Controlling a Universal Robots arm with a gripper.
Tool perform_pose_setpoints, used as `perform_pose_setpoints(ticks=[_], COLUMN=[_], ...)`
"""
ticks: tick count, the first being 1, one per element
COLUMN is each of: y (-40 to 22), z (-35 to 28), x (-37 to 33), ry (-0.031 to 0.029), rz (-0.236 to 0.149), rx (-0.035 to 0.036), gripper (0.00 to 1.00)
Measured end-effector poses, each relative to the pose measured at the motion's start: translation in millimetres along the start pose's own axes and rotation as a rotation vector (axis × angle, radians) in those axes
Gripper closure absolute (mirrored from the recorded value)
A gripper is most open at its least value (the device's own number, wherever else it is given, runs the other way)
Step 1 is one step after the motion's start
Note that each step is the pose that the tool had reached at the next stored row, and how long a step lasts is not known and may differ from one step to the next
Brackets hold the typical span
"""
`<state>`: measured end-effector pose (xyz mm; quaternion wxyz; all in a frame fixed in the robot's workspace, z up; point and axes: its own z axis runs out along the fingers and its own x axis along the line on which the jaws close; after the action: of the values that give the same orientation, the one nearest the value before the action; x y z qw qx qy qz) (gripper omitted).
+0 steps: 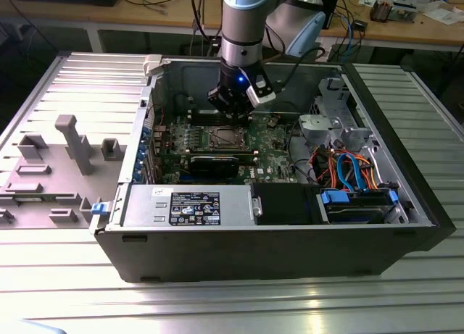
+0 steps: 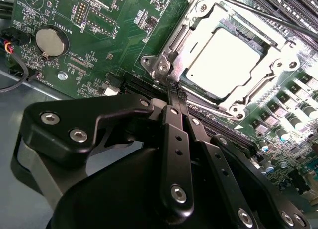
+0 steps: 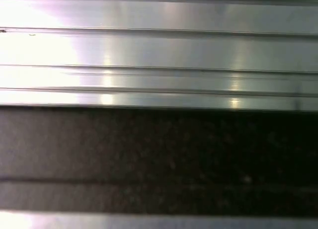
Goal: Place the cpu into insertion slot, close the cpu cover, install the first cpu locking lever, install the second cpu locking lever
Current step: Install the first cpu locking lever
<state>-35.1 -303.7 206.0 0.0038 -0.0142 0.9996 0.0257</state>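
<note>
The cpu [image 2: 223, 60], a silvery square chip, lies in the insertion slot [image 1: 226, 137] on the green board inside the open computer case. The cpu cover [image 2: 278, 65], a silver frame with a square window, lies flat around the chip. A thin metal locking lever [image 2: 248, 15] runs along one side of the socket. Another lever [image 2: 166, 60] sits along the side nearest my gripper. My gripper [image 2: 175, 92] is shut, its black fingers [image 2: 176, 139] pressed together with their tips at the socket's corner. In the exterior view the gripper [image 1: 232, 111] hangs just behind the socket.
The case walls [image 1: 254, 247] surround the board. A long black card [image 1: 214, 164] and a power supply [image 1: 188, 203] lie in front of the socket. A drive cage with coloured cables [image 1: 348, 167] fills the exterior view's right. Grey fixtures [image 1: 72, 142] stand on the ribbed table.
</note>
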Motion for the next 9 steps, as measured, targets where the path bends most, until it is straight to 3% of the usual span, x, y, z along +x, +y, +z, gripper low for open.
perform_pose_setpoints(ticks=[9], y=[0.1], z=[-1.3], x=[-0.4], ry=[0.0], rz=[0.0], rx=[-0.0001], gripper=[0.89])
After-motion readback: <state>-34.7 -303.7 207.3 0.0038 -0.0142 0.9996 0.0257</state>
